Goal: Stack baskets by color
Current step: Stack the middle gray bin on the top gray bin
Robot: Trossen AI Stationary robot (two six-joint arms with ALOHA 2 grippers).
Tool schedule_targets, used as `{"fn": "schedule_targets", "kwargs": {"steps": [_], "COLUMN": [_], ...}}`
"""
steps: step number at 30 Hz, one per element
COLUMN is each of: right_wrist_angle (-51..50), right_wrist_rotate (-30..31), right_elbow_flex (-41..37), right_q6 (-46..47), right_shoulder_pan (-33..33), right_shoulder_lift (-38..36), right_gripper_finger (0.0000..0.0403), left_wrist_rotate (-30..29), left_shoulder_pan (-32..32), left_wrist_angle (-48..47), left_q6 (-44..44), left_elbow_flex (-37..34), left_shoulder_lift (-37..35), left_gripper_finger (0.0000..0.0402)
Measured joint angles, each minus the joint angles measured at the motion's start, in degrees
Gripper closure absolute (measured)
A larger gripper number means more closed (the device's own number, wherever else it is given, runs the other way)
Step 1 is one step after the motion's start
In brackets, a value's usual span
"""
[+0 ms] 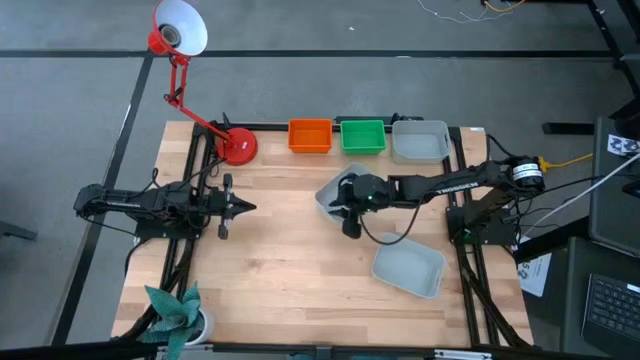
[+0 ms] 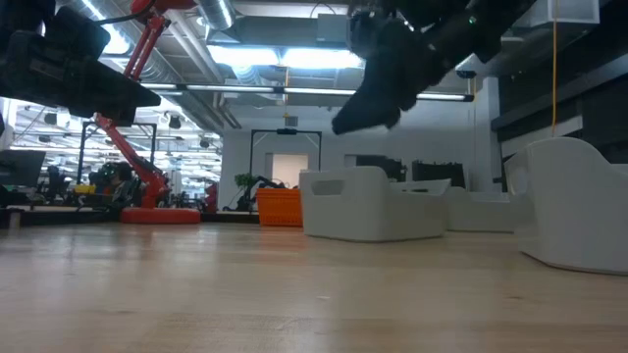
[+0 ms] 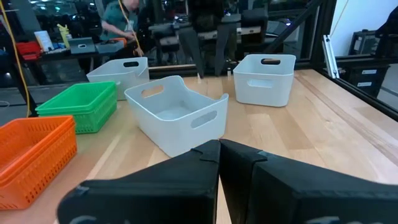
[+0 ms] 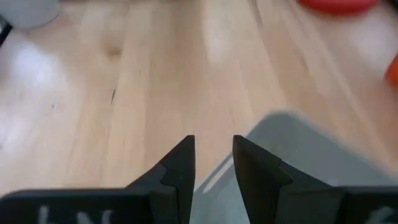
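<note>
Right gripper (image 1: 338,200): we see it over the middle grey-white basket (image 1: 337,192), raised above the table; its fingers (image 4: 180,165) stand a little apart with bare air between them, and they grip nothing.
Right arm pose: we see it reach from the table's right edge toward the red lamp base (image 1: 239,146), stretched nearly flat, with the wrist tipped down so the fingers point at the basket's near rim and the wood beside it.
Left gripper (image 1: 243,207): we find it waiting just in front of the red lamp base, pointing at the middle basket; its fingers (image 3: 186,168) lie close together and carry nothing.
Middle grey-white basket: we place it well to the right of the lamp base, standing alone and turned askew on the wood.
Back row: to the right of the lamp base we count the orange baskets (image 1: 310,135), then the green baskets (image 1: 363,136), then another grey-white basket (image 1: 420,141), side by side along the far edge.
Third grey-white basket (image 1: 408,269): we place it farthest from the lamp base, toward the near right corner, also askew.
In the way: we see bare wood between the lamp base and the middle basket.
Other things: a green paper plant (image 1: 176,312) sits at the near left corner.
</note>
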Motion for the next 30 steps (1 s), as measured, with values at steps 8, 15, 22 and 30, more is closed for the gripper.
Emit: {"fn": "schedule_targets", "kwargs": {"steps": [8,15,22,30], "right_wrist_angle": [-19.09,-28.95,-30.96,-31.16], "right_wrist_rotate": [0.25,0.20,-0.43,-0.43], "right_elbow_flex": [2.50,2.17,2.17,2.17], "right_q6": [-21.38,-22.81,-24.31,-24.28], "right_shoulder_pan": [-2.40,-3.80,-3.76,-3.76], "right_shoulder_lift": [-1.25,0.08,0.24,0.43], "right_gripper_finger": [0.0295,0.0295,0.0295,0.0295], "left_wrist_rotate": [-0.04,-0.11,-0.13,-0.13], "left_shoulder_pan": [0.00,0.00,0.00,0.00], "left_wrist_angle": [0.00,0.00,-0.02,-0.02], "left_q6": [-0.01,-0.02,-0.01,-0.01], "left_elbow_flex": [0.01,0.02,0.02,0.02], "left_shoulder_lift": [0.00,0.00,-0.01,0.00], "left_gripper_finger": [0.0401,0.0401,0.0401,0.0401]}}
